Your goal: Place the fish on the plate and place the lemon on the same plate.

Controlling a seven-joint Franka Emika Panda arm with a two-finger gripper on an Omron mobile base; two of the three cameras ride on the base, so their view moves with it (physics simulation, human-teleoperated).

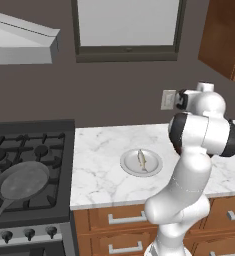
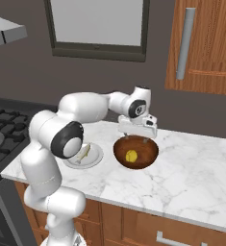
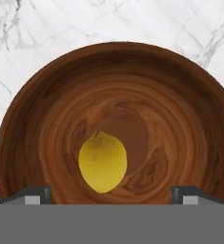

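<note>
Starting at the left, a dark pan (image 1: 21, 181) sat on the stove (image 1: 31, 150), away from the job. Next came the plate (image 2: 96, 157) on the white worktop (image 2: 191, 168), and the fish (image 1: 142, 160) lay across its middle already. So the fish part looked done, and the lemon part was not yet done.

Just to the right of the plate stood a brown bowl (image 3: 180, 109). The lemon (image 3: 103, 162) lay at the bottom of it, a bit off to one side. The hand (image 2: 136, 139) hung right above the bowl with its fingers spread wide apart and nothing between them. In the hand view, the two finger tips (image 3: 35, 195) stood far out on both sides of the lemon.

The lemon was probably light and firm, not squashy. Its skin looked smooth, and its round shape might let it roll or pop out of a pinch. The best place to hold it seemed to be across its fat middle, not near the pointy ends. The bowl's sloping wall could get in the way of one finger, so coming straight down looked safest.
</note>
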